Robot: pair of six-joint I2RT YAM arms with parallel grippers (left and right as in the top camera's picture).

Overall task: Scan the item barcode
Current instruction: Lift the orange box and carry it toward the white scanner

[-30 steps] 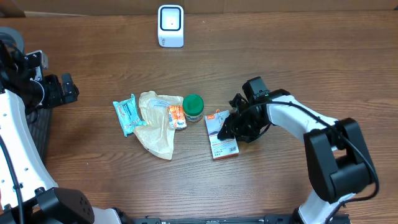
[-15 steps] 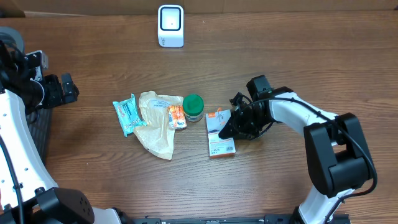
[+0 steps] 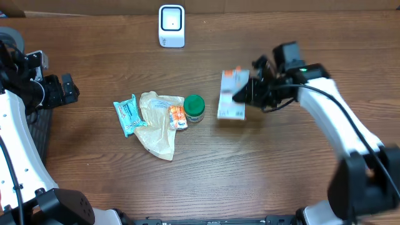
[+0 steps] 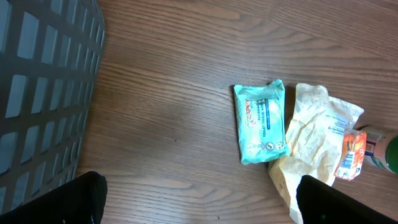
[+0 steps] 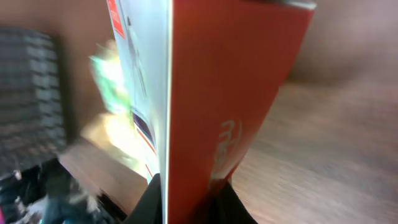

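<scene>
An orange and white box (image 3: 232, 95) hangs above the table, right of centre, with my right gripper (image 3: 248, 94) shut on its right edge. In the right wrist view the box (image 5: 211, 93) fills the middle, edge-on, clamped between the two black fingers (image 5: 153, 200) at the bottom of the frame, where the right gripper (image 5: 188, 198) pinches it. The white scanner (image 3: 171, 26) stands at the back edge, left of the box. My left gripper (image 3: 62, 87) rests at the far left, open (image 4: 199, 205) over bare wood.
A teal wipes packet (image 3: 128, 114), a tan paper bag (image 3: 159, 124), a small orange sachet (image 3: 177, 116) and a green-lidded jar (image 3: 194, 107) lie clustered mid-table. A dark mesh basket (image 4: 43, 87) sits by the left arm.
The right gripper closed on the box, lifted it off the table and carried it back and to the right. The left arm has not moved.
</scene>
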